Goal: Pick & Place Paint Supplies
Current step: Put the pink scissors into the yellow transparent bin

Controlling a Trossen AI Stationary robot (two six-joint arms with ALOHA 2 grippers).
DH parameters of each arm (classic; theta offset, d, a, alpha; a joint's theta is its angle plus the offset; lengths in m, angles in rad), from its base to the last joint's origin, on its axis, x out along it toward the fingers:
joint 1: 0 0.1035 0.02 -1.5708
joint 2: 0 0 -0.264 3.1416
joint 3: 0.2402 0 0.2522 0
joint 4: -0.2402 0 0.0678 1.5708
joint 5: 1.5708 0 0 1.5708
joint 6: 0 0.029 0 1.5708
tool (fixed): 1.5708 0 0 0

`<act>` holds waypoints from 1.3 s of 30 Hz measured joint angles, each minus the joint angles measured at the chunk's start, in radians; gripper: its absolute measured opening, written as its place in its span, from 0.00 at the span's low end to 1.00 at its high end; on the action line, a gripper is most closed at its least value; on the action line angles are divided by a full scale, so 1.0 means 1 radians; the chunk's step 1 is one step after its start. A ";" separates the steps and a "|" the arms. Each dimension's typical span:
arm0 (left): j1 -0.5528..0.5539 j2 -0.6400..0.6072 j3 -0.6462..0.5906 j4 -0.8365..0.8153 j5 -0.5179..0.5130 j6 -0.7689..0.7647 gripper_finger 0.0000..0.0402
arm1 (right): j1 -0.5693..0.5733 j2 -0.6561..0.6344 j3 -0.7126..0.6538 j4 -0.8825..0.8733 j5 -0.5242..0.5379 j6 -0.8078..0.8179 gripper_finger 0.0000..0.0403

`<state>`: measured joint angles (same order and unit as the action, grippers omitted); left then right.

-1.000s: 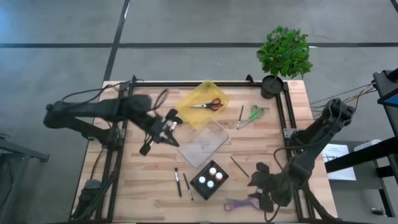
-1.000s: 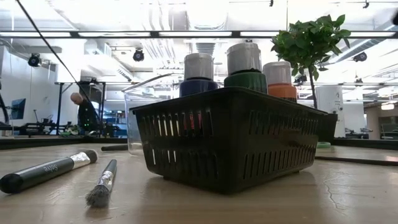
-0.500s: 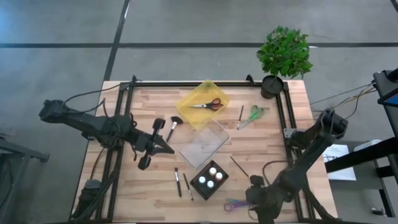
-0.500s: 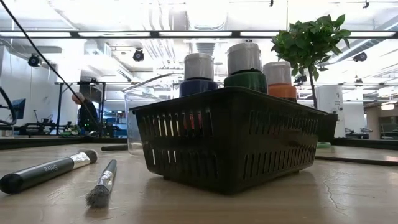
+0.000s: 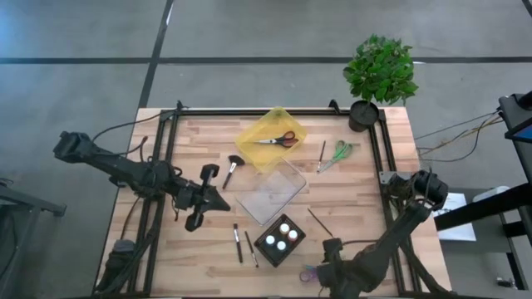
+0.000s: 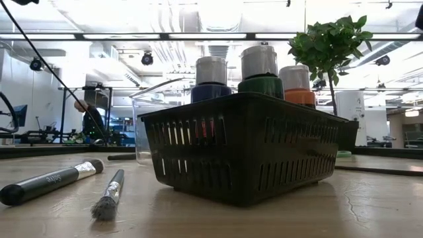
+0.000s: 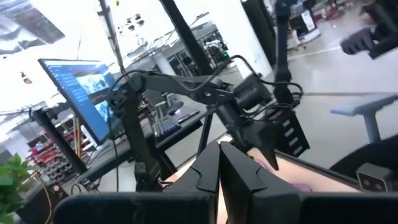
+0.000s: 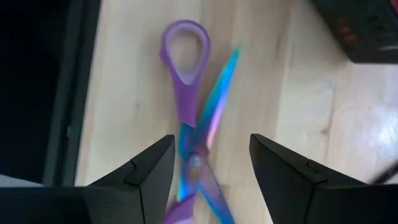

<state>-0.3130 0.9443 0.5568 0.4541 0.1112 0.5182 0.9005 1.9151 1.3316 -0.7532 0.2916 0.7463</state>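
Note:
Four paint bottles, among them dark blue [image 6: 211, 82], green [image 6: 261, 76] and orange-red [image 6: 297, 87] ones, stand with white caps in a black basket [image 5: 280, 238]. Two thin brushes [image 5: 243, 245] lie left of the basket, one [image 5: 320, 222] lies to its right, one [image 5: 322, 155] lies by the green scissors, and a wide-headed one [image 5: 231, 170] lies near the yellow tray. My left gripper [image 5: 223, 201] is shut, above the table left of the clear box. My right gripper [image 8: 208, 163] is open at the near edge, its fingers on either side of purple scissors [image 8: 189, 118].
A clear box [image 5: 273, 191] sits mid-table. A yellow tray [image 5: 272, 137] holds red scissors. Green scissors [image 5: 341, 151] and a potted plant [image 5: 378, 75] are at the far right. A black frame [image 5: 378, 166] runs along the table's edges.
My left gripper has drawn back from the wide-headed brush toward the near-left, and the brush stays on the table. My right arm has swung toward the near edge and leftward, and its gripper now stands over the purple scissors.

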 joint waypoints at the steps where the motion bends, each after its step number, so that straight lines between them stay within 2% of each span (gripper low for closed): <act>1: -0.001 0.000 0.000 0.000 -0.001 -0.002 0.04 | 0.000 0.009 0.013 0.000 0.000 -0.002 0.52; 6: -0.004 0.000 0.000 -0.002 -0.002 -0.002 0.04 | 0.000 0.040 0.054 0.004 -0.016 0.003 0.52; 12: -0.007 0.000 0.000 -0.002 -0.003 -0.019 0.04 | 0.000 0.065 0.042 0.002 -0.060 0.048 0.52; 23: -0.007 0.000 0.000 -0.003 -0.003 -0.021 0.04 | -0.009 0.085 0.038 0.008 -0.065 0.058 0.52; 39: -0.007 0.000 0.000 -0.005 -0.003 -0.022 0.04 | -0.035 0.081 -0.046 0.119 -0.118 0.094 0.52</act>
<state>-0.3199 0.9440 0.5568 0.4490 0.1085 0.4965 0.8658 1.9961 1.2860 -0.6346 0.1737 0.8399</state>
